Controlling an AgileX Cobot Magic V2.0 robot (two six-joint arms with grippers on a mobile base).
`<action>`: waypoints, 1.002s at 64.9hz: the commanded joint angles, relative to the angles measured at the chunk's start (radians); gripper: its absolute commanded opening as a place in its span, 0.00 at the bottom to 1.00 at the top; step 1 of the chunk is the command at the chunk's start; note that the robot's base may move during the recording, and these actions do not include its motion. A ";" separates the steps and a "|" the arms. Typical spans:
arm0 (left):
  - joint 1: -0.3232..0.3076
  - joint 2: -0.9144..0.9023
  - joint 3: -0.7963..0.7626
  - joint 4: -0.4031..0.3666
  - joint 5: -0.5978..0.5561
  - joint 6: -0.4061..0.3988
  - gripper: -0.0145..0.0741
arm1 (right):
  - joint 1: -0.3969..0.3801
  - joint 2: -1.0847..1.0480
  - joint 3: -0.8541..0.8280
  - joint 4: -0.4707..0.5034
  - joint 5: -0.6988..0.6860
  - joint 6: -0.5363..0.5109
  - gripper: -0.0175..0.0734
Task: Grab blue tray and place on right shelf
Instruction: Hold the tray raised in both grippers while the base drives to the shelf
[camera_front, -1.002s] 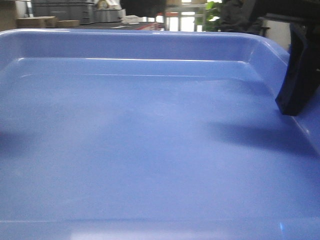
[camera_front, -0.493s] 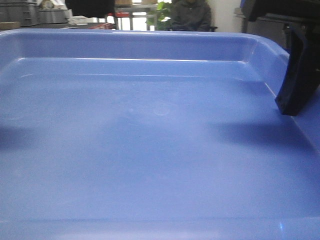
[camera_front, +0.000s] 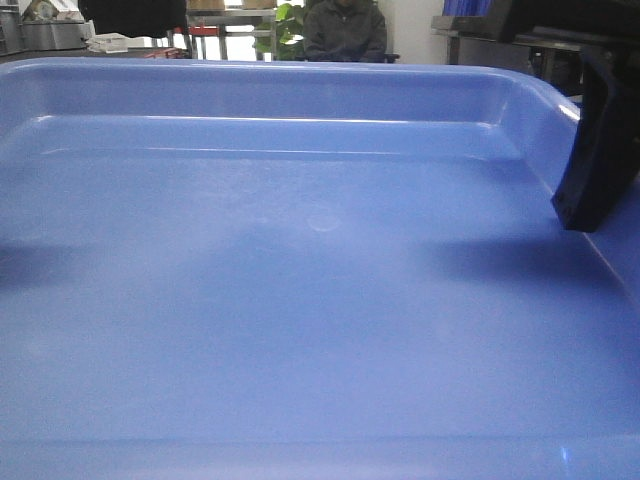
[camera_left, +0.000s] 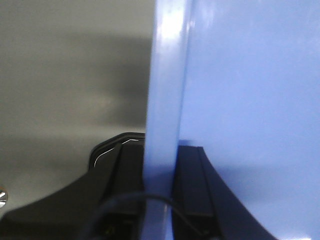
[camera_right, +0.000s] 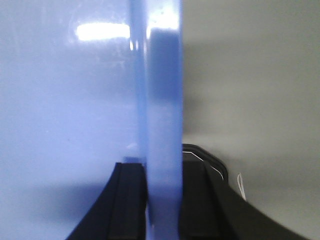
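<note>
The left hand is closed on the left rim of the blue tray, one black finger inside the wall and one outside, the rolled edge pinched between them. In the left wrist view a blurred grey surface lies beyond the rim at the left of the frame; what it is I cannot tell. The tray fills nearly the whole front view: a wide, shallow, glossy periwinkle floor, empty, with rounded corners and a flared rim, a faint round mould mark near the centre and soft shadows at both sides. Above its far wall, at the top of the frame, sits a person in dark clothes. At the right edge the right hand is clamped on the opposite rim in the same way. The tray looks to be in carriage between the two hands. The right shelf is not in view, so the next move calls for bringing the tray level to it, both hands matched so that the thin plastic does not twist.
</note>
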 joint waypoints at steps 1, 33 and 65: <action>-0.005 -0.018 -0.023 0.028 -0.017 -0.034 0.15 | -0.001 -0.024 -0.028 -0.022 -0.014 0.004 0.25; -0.005 -0.018 -0.023 0.028 -0.017 -0.034 0.15 | -0.001 -0.024 -0.028 -0.022 -0.014 0.004 0.25; -0.005 -0.018 -0.023 0.028 -0.017 -0.034 0.15 | -0.001 -0.024 -0.028 -0.022 -0.013 0.004 0.25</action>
